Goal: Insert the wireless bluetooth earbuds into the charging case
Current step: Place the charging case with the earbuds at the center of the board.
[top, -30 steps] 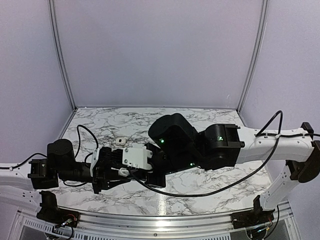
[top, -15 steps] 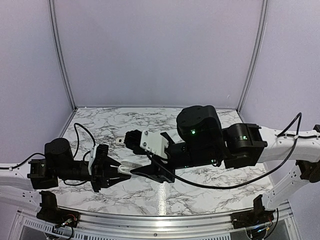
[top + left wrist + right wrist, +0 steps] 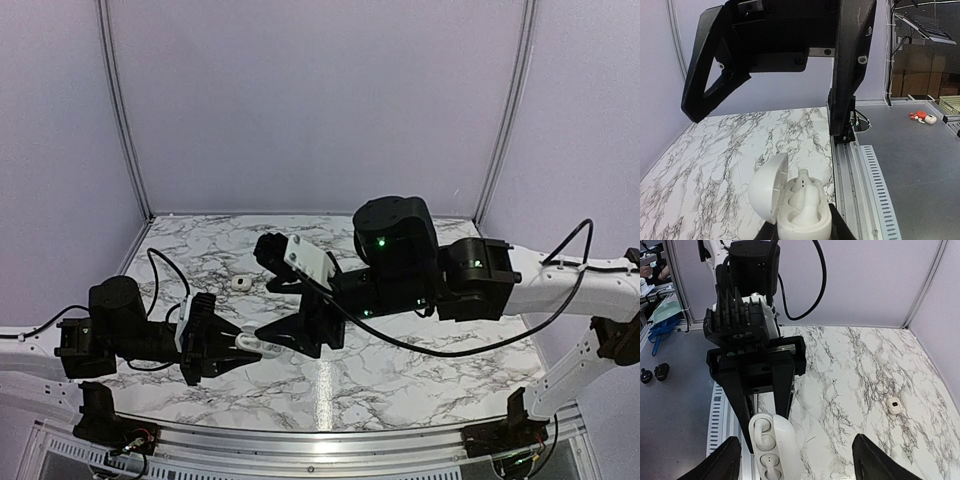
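Observation:
The white charging case (image 3: 805, 220) stands with its lid (image 3: 767, 192) swung open, and my left gripper (image 3: 801, 233) is shut on its base. One of the earbuds (image 3: 804, 184) sits in a socket, its stem showing two dark dots. From the right wrist the case (image 3: 774, 445) lies just ahead of my right gripper (image 3: 797, 465), which is open and empty. A small white square thing lies on the marble, apart from both arms. From above, the case (image 3: 256, 346) is low and left of centre, the small square thing lies behind it, and the right gripper (image 3: 272, 295) hovers above.
A metal rail (image 3: 320, 435) runs along the table's near edge. The right arm's black cable (image 3: 400, 346) sags over the marble. A grey bench (image 3: 920, 165) with small red and white items (image 3: 922, 117) lies beyond the rail. White walls (image 3: 320, 100) enclose the back and sides.
The right gripper opened wide and pulled up and back from the case. The left gripper kept holding the case in place.

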Tool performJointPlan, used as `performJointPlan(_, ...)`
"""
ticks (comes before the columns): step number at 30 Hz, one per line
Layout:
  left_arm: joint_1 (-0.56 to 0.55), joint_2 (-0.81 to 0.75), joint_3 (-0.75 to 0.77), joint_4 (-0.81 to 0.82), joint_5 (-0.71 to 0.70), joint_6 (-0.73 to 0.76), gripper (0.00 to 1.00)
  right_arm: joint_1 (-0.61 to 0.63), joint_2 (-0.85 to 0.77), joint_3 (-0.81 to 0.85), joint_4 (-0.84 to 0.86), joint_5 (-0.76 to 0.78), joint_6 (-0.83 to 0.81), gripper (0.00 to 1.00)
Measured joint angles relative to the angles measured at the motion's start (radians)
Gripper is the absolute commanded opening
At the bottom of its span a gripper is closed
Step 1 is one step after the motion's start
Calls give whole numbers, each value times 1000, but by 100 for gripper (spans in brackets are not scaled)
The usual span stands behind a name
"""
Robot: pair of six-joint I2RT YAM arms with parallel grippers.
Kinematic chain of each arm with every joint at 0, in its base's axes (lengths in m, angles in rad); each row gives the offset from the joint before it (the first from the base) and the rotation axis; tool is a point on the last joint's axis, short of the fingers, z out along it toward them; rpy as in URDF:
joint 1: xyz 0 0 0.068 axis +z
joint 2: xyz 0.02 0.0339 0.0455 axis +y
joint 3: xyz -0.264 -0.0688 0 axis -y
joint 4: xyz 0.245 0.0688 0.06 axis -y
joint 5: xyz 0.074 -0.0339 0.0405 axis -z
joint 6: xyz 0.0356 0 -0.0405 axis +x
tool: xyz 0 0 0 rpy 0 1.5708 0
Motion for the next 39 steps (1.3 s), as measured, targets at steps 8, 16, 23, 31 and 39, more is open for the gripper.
performJointPlan(8, 0, -1, 0, 1, 5, 6, 0, -10, 47, -1, 6, -88, 16, 82)
performJointPlan(16, 0, -5, 0, 2, 5, 7, 0, -25, 68, -3, 7, -106, 19, 80)
performJointPlan(23, 0, -11, 0, 1, 3, 10, 0, -87, 68, -18, 19, -172, 44, 78)
performJointPlan(31, 0, -11, 0, 3, 5, 13, 0, -99, 68, -19, 21, -215, 48, 77)
performJointPlan(39, -3, -11, 0, 7, 5, 13, 0, -99, 68, -19, 21, -262, 46, 78)
